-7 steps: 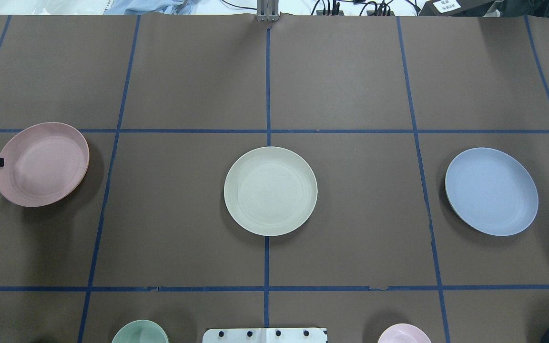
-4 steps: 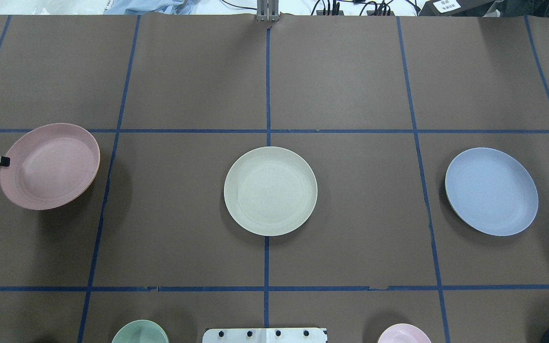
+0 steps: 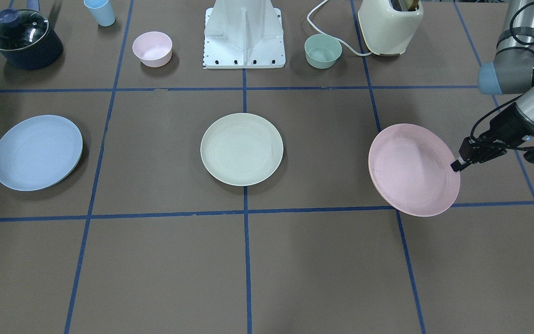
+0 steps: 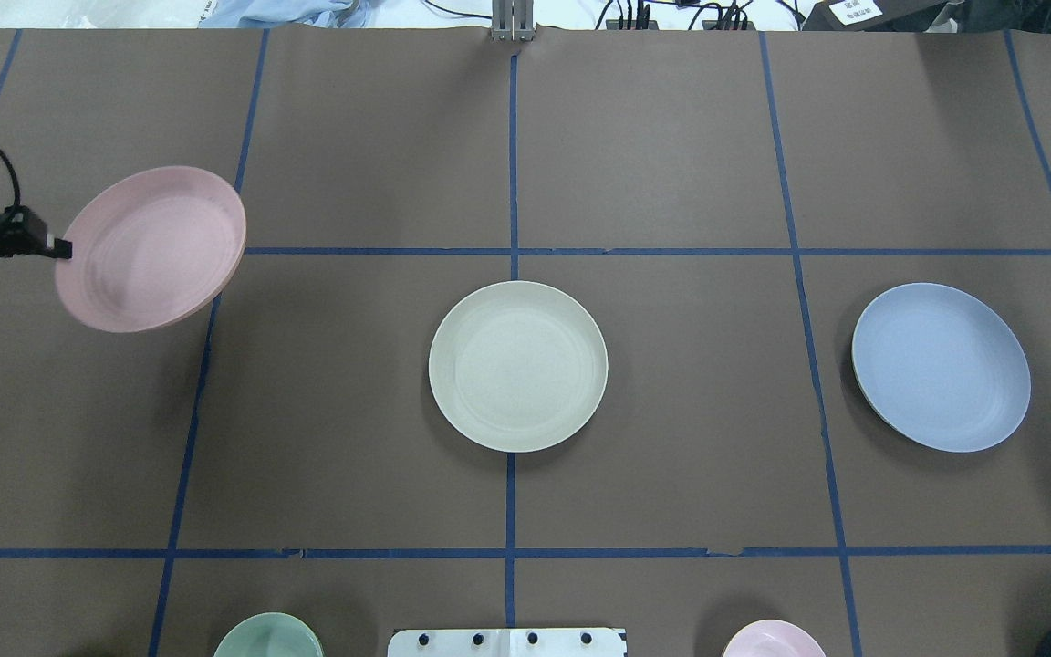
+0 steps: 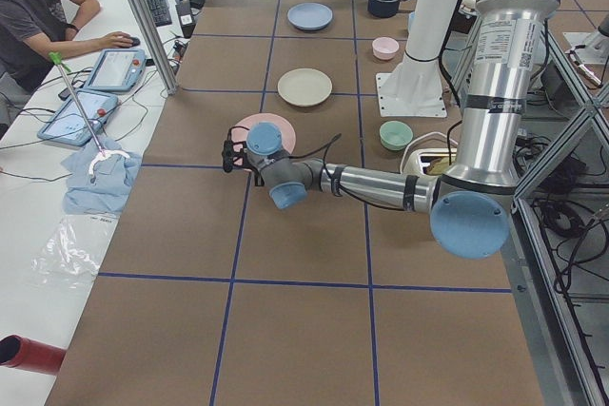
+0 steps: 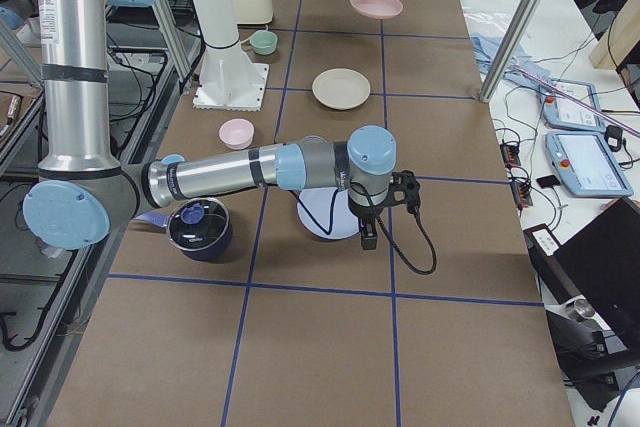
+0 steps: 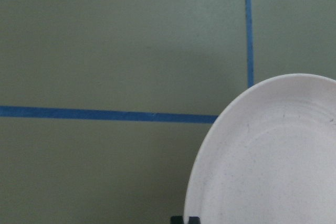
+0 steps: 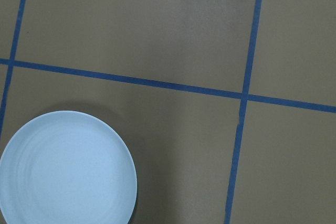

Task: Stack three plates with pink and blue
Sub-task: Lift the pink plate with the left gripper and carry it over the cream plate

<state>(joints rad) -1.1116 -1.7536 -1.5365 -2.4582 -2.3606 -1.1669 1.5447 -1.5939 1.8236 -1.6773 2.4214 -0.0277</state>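
My left gripper (image 4: 60, 247) is shut on the rim of the pale pink plate (image 4: 153, 248) and holds it tilted above the table's left part; both show in the front view, gripper (image 3: 457, 165) and plate (image 3: 413, 169). The left wrist view shows the plate (image 7: 273, 161) over a blue tape line. The cream plate (image 4: 518, 365) lies flat at the table's middle. The light blue plate (image 4: 941, 365) lies flat on the right and shows in the right wrist view (image 8: 65, 169). My right gripper (image 6: 367, 237) hangs above the blue plate, seen only from the side; I cannot tell its state.
A mint-green bowl (image 3: 323, 50), a small pink bowl (image 3: 152, 48), a dark lidded pot (image 3: 23, 39), a blue cup (image 3: 99, 11) and a cream toaster (image 3: 390, 25) stand along the robot's side by the white base (image 3: 244, 35).
My left gripper has lifted the pink plate off the table and carried it up and toward the middle. The cream and blue plates have not moved.
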